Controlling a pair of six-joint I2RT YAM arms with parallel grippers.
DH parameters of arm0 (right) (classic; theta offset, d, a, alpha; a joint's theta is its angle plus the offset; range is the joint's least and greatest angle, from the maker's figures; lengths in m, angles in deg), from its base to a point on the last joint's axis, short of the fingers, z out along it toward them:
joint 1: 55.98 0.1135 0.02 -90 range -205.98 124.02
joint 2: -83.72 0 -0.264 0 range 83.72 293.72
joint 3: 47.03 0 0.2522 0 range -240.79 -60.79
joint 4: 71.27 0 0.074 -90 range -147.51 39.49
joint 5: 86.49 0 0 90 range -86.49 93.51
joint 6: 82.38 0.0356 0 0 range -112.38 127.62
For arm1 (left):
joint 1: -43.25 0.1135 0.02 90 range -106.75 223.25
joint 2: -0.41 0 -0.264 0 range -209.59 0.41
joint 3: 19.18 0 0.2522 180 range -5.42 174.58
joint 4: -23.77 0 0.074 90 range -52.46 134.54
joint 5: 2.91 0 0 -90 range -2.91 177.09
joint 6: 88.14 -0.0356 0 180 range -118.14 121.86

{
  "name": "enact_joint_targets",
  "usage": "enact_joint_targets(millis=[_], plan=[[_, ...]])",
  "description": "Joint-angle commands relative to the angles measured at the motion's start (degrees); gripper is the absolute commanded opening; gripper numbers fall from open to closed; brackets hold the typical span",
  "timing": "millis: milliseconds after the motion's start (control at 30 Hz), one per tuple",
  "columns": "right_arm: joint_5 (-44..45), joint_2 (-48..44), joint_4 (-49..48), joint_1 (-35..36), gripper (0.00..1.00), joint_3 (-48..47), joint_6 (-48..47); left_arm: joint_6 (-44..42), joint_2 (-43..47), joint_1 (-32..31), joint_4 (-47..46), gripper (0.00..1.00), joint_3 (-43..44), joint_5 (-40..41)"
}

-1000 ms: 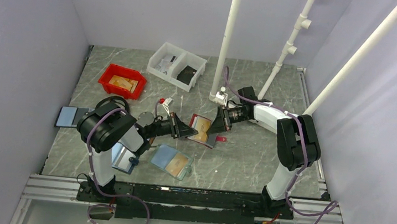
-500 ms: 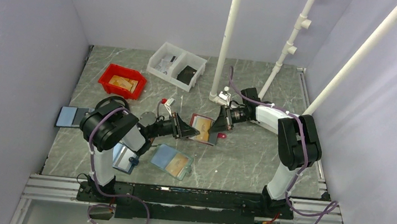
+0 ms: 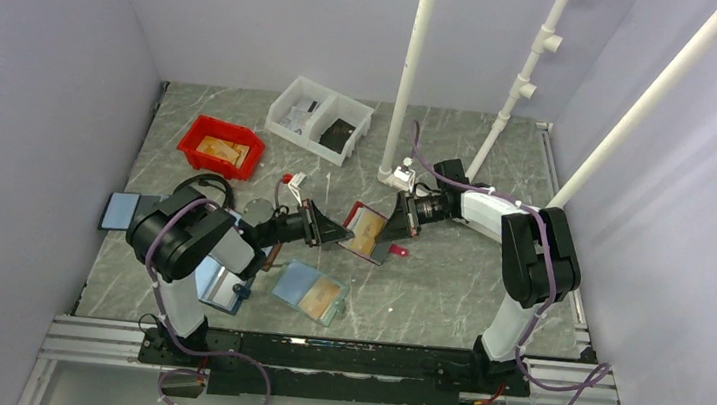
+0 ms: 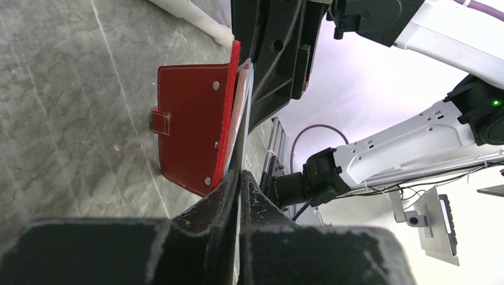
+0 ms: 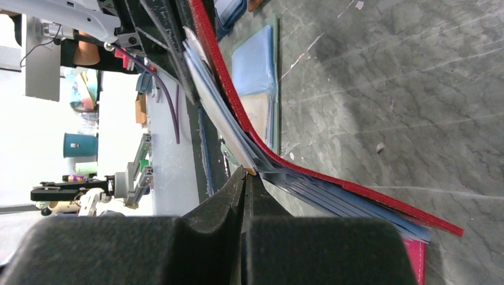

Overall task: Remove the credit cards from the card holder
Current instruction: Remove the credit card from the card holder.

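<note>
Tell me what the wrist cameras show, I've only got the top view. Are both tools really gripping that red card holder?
Observer: The left tool is closed on a thin edge on the inner side of the card holder, just beside its red outer face.
Operator: And the right tool?
Observer: The right tool is shut on the pale inner layers. The red outer face bows away outside its fingers.
Operator: Which side faces the left wrist camera?
Observer: The red outside, with its small tab and metal studs.
</note>
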Motion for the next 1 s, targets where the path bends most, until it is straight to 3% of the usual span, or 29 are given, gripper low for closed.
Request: enact_joint_targets(millis=[0, 200, 667, 767, 967], plan=[[-2.0, -0.5, 0.4, -0.1, 0.00, -1.8, -2.3, 2.7, -3.1, 0.8, -8.4, 0.07, -0.4, -2.7], [-1.7, -0.4, 0.6, -0.4, 0.00, -1.6, -2.4, 2.5, -2.2, 1.6, -7.9, 0.00, -0.7, -2.9], [1.5, 1.2, 2.2, -0.5, 0.00, -2.2, -3.9, 2.9, -3.7, 3.6, -5.4, 0.00, -2.3, -3.0], [2.5, 1.6, 2.7, 0.2, 0.00, -2.4, -4.3, 2.1, -3.6, 4.1, -1.9, 0.10, -2.9, -2.0], [6.1, 3.2, 6.2, 2.4, 0.00, -4.5, -6.9, -6.1, 6.0, 3.2, 19.8, 0.26, -0.4, -0.5]])
